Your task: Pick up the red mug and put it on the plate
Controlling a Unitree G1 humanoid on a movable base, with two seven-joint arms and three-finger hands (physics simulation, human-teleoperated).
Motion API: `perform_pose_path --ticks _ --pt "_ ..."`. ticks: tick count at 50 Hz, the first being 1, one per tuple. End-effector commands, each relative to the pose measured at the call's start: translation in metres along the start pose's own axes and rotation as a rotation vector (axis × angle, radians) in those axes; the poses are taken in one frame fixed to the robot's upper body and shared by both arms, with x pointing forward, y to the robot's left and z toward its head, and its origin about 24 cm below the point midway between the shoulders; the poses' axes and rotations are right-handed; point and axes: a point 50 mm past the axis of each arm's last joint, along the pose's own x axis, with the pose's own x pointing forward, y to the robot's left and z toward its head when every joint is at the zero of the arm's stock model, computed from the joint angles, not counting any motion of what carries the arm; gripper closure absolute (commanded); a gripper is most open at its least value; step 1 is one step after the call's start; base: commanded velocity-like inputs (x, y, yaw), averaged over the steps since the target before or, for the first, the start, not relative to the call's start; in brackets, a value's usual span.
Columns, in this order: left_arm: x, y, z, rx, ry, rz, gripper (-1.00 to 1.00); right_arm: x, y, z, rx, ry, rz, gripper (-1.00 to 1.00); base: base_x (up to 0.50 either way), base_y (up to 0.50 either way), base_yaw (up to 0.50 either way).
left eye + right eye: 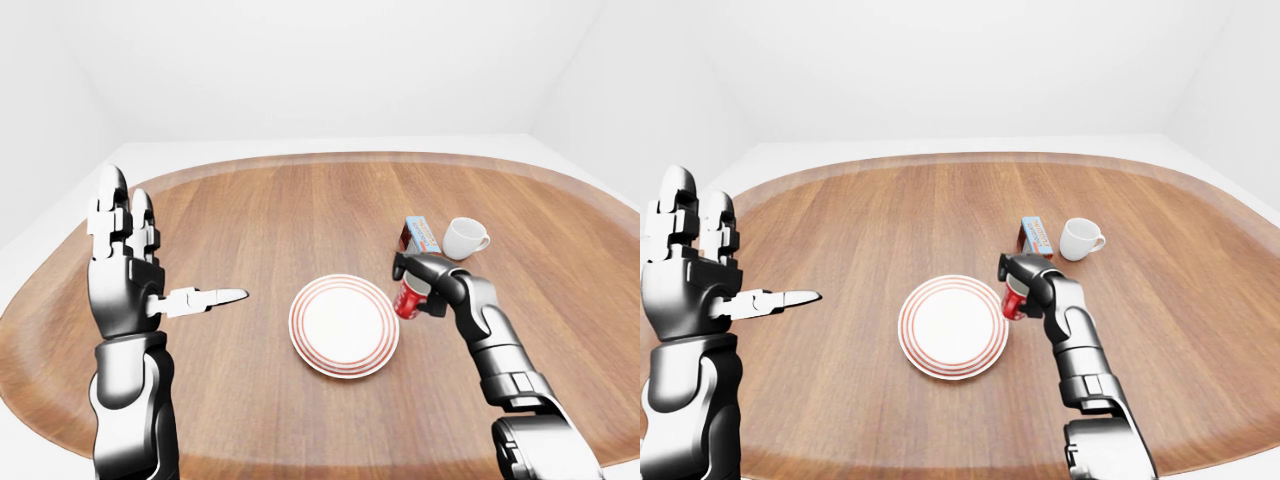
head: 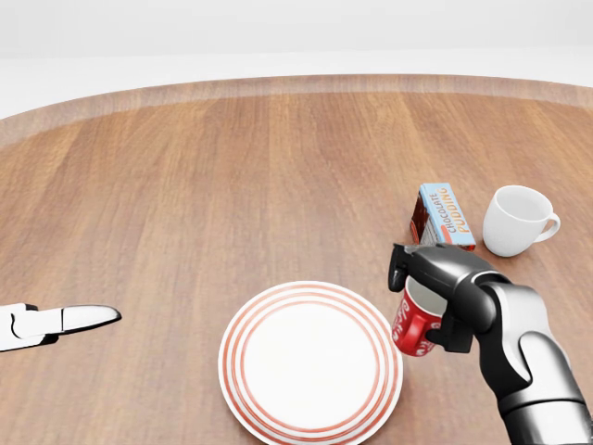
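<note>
The red mug (image 2: 413, 324) is tilted, just right of the plate and held in my right hand (image 2: 428, 295), whose dark fingers close round its rim and side. The white plate with red rings (image 2: 310, 362) lies flat on the wooden table, at the bottom middle of the head view. The mug's base is near the plate's right rim; I cannot tell whether it touches the table. My left hand (image 1: 150, 270) is raised at the left of the left-eye view, fingers spread open and empty, far from both objects.
A white mug (image 2: 517, 221) stands right of a small chocolate pudding box (image 2: 441, 217), both just above my right hand in the head view. The oval wooden table (image 2: 232, 185) has a raised rim; white walls stand beyond it.
</note>
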Motion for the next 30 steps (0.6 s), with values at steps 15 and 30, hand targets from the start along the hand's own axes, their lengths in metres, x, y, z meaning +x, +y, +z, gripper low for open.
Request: perform_pose_path --ticks 15,30 --pt "0.0 0.001 -0.001 -0.003 0.006 0.002 -1.0 0.002 -0.014 0.103 -0.173 -0.222 -0.003 1.0 0.0 0.0 0.0" --pt "0.0 0.003 0.0 -0.003 -0.001 0.005 -1.0 0.029 0.008 0.143 -0.223 -0.286 0.046 1.0 0.0 0.0 0.0"
